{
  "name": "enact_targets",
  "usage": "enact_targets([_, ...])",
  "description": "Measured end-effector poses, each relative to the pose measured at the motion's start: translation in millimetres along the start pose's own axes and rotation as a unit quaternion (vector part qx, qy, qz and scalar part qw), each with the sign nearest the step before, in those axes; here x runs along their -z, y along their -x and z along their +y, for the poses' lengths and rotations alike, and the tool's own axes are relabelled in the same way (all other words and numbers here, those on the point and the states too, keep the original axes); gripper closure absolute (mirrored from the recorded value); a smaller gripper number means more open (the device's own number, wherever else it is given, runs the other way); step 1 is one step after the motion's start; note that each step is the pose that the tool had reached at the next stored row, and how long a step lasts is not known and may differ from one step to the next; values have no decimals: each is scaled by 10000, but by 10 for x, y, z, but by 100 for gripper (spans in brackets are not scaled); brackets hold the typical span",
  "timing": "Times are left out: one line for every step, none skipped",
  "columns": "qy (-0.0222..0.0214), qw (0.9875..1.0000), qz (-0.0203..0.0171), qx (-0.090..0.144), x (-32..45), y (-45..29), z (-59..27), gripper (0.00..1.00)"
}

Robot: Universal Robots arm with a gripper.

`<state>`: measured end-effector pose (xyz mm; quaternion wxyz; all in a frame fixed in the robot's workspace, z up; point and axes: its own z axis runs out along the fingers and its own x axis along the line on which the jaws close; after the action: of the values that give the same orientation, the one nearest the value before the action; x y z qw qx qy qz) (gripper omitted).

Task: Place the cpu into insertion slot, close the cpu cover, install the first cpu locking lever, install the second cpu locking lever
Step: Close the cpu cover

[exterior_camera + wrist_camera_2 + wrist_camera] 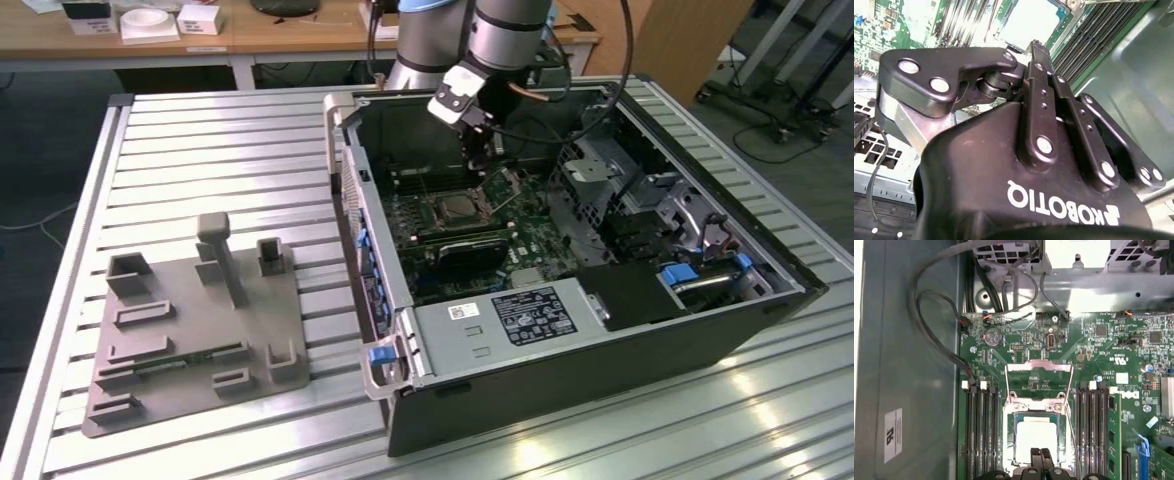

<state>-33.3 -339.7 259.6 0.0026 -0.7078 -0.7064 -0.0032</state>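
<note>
Over insertion slot (pixel 1035 409), fingers (pixel 1037 459) pressed together above seated cpu (pixel 1036 436); cpu cover (pixel 1039 367) open; white label (pixel 893 435) on case wall (pixel 919 380).

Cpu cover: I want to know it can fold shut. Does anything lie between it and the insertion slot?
No loose object does. In the first wrist view the cpu cover is open, the cpu sits in the insertion slot, and the shut gripper hangs over the slot's edge.

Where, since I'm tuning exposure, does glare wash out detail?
First wrist view: the cpu bleaches pale, and the metal panel blows white. Second wrist view: the cpu is overexposed. Exterior view: sheen streaks the table.
</note>
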Motion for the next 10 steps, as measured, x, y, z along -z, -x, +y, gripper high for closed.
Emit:
enact_targets([0,10000,-1,0,0,0,19,90])
enact_targets([-1,10000,-1,0,-1,0,49,90])
enact_targets([0,10000,0,0,-3,0,87,90])
enact_targets([0,10000,0,0,-6,0,130,90])
enact_targets([0,10000,1,0,-10,0,173,90])
enact_targets([0,10000,0,-1,-14,0,212,90])
enact_targets([0,10000,0,0,-19,0,247,90])
enact_targets([0,10000,0,0,-24,0,278,90])
enact_targets([0,10000,0,0,-29,-1,308,90])
enact_targets([0,10000,-1,0,-33,-1,334,90])
